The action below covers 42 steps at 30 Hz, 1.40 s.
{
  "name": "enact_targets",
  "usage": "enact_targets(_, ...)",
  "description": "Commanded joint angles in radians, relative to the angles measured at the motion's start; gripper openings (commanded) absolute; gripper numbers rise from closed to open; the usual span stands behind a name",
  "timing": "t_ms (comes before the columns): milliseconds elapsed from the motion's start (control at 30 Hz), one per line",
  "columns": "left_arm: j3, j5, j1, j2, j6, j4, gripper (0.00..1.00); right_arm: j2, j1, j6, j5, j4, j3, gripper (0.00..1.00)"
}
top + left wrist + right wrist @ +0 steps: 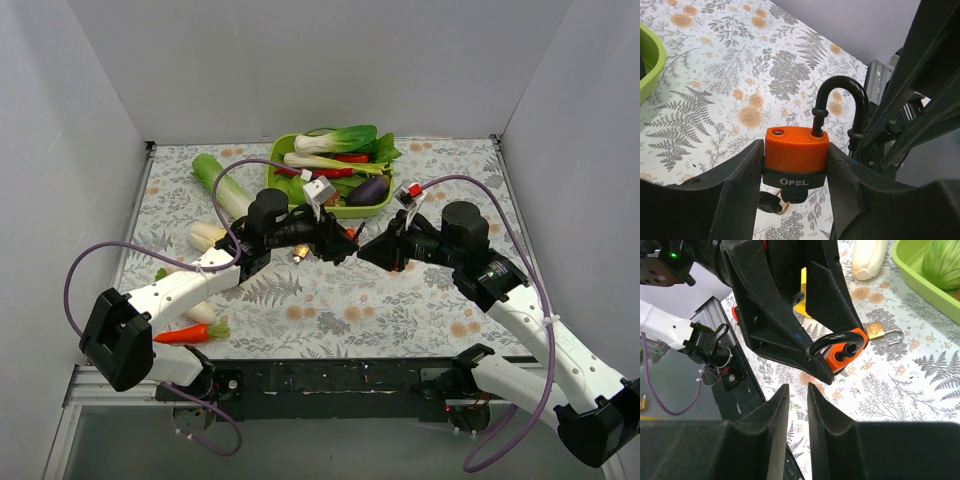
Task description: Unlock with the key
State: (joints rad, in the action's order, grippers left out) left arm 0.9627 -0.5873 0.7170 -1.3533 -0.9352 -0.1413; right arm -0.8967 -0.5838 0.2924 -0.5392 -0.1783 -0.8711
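My left gripper [795, 148] is shut on the orange-and-black padlock [796, 155], gripping its sides and holding it above the table. The black shackle [840, 100] is raised, with one leg out of its hole. The key [771, 201], with a black head and a ring, hangs at the lock's underside; its blade is hidden. In the top view the left gripper [343, 246] and the right gripper [368, 250] meet tip to tip at the table's centre. My right gripper [796, 386] is slightly open and empty, just short of the padlock [846, 352].
A brass padlock [875, 331] with its shackle open lies on the floral cloth beyond the left gripper. A green tray [345, 211] of vegetables stands at the back centre. A napa cabbage [222, 185], a white radish [205, 235] and a carrot [185, 333] lie on the left.
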Motion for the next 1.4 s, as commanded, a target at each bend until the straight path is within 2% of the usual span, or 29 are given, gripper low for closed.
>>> enact_targets(0,0.028,0.093,0.015,0.063,0.041,0.008,0.00,0.022,-0.002,0.013,0.085,0.017,-0.022,0.34)
enact_targets(33,0.028,0.116,0.019,0.063,0.045,0.017,0.00,0.027,-0.004,0.013,0.091,0.013,-0.029,0.39)
enact_targets(67,0.030,0.148,0.022,0.065,0.050,0.022,0.00,0.041,-0.004,0.013,0.102,0.004,-0.032,0.49)
enact_targets(167,0.031,0.223,0.039,0.069,0.076,0.043,0.00,0.065,-0.004,0.028,0.166,-0.004,-0.039,0.61)
enact_targets(300,0.030,0.332,0.091,0.071,0.113,0.068,0.00,0.058,-0.004,0.091,0.338,-0.047,-0.060,0.64)
enact_targets(433,0.033,0.403,0.104,0.069,0.118,0.081,0.00,0.028,-0.004,0.154,0.355,0.017,-0.028,0.67)
enact_targets(700,0.028,0.435,0.117,0.079,0.137,0.085,0.00,-0.016,-0.004,0.223,0.406,0.125,0.024,0.65)
enact_targets(1133,0.034,0.429,0.122,0.068,0.148,0.100,0.00,-0.077,-0.002,0.257,0.341,0.257,0.075,0.60)
enact_targets(1367,0.039,0.414,0.122,0.062,0.148,0.103,0.00,-0.087,-0.004,0.268,0.317,0.310,0.109,0.46)
